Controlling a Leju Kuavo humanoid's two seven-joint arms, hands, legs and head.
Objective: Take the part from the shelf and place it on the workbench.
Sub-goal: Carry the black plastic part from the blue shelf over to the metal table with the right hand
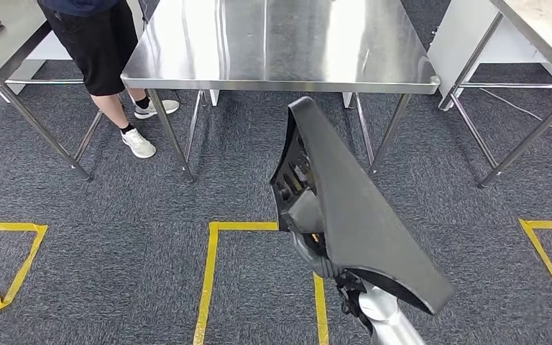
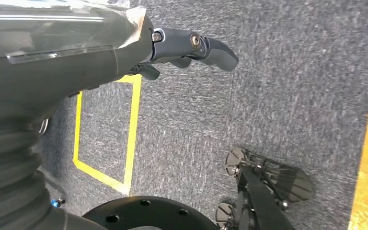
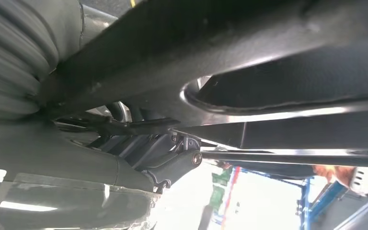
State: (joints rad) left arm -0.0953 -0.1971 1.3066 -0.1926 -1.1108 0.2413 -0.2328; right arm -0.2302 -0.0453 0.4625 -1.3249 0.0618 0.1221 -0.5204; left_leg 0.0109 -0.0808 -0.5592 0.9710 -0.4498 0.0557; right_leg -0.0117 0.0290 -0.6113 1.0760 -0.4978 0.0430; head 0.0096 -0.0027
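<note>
The head view looks from high on the robot, forward and down, at the carpet floor [image 1: 115, 237] with yellow tape [image 1: 208, 280] and the steel desk [image 1: 187, 57] ahead. The left wrist view sits close behind the left hand [image 2: 191, 48] and faces down to the same carpet and tape. The right wrist view is very near the right hand [image 3: 167, 163] and the dark part [image 3: 268, 57], looking upward under it. The head view shares this part [image 1: 359, 215].

A dark grey carpet floor [image 1: 136, 237] with yellow tape rectangles [image 1: 212, 280] fills the lower frame. A shiny steel table [image 1: 280, 50] stands at the top centre, a person's legs [image 1: 115, 93] at upper left.
</note>
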